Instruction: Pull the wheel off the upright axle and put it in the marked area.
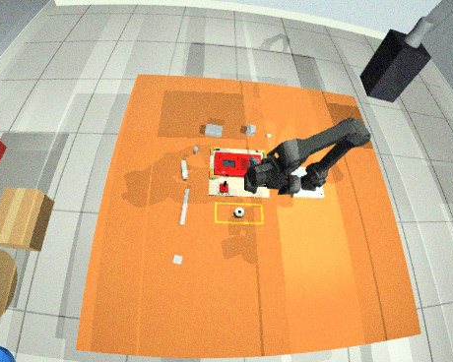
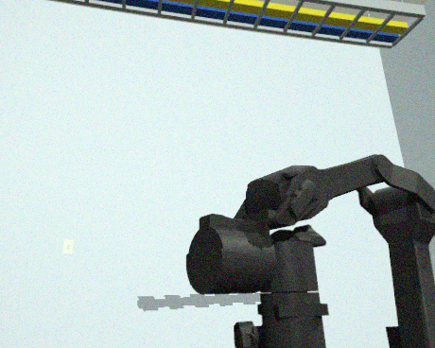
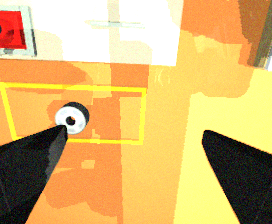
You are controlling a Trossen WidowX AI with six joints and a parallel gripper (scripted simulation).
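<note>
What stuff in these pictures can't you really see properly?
- Exterior view: the wheel and the yellow marked area are out of sight; the arm fills the lower frame.
- Wrist view: the red block is cut off by the top-left edge, and the fingers run off the bottom edge.
- Top view: the wheel inside the marked area is too small for detail; the arm covers the fingers.
</note>
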